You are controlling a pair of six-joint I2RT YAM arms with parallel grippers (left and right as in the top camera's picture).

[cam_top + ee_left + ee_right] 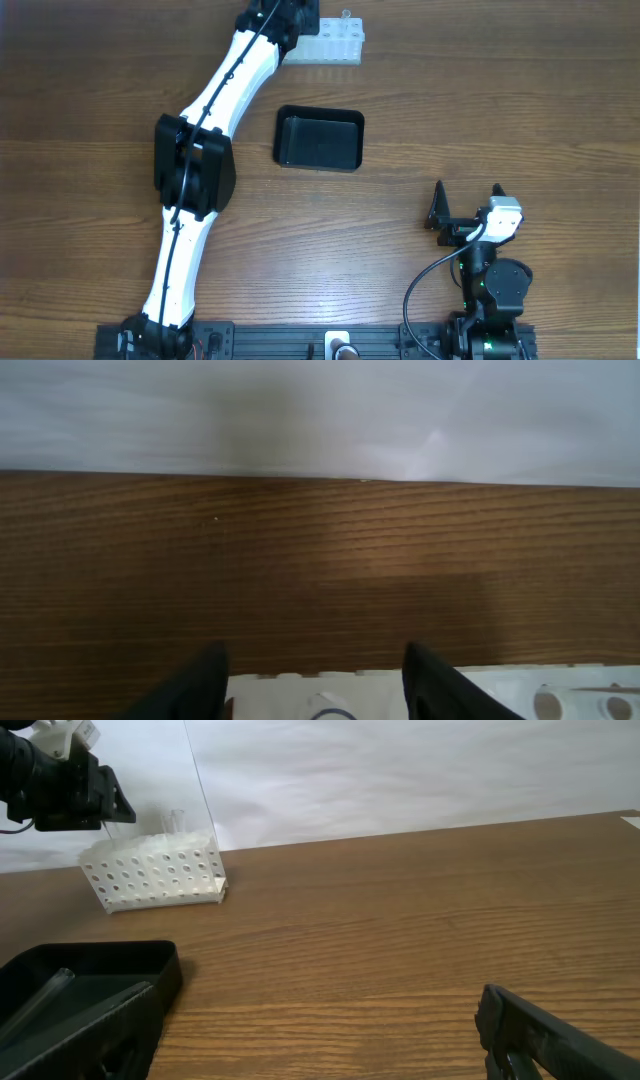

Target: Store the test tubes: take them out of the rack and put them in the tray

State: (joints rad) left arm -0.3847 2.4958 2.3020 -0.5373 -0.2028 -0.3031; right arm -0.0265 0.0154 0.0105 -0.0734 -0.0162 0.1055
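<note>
Wooden table (pixel 500 100): left gripper (pixel 312 660) hangs half open over the rack (pixel 335 48), straddling a test tube (pixel 327 706) bound for the tray (pixel 279 140), right gripper (pixel 467 195) parked aside, fully splayed.

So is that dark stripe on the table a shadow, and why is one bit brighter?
Left wrist view: the darker band across the table near the fingers looks like shadow, probably the arm's; the paler patch beyond it is light bouncing off the wood. Top view: the tray shows a faint sheen on its rim.
</note>
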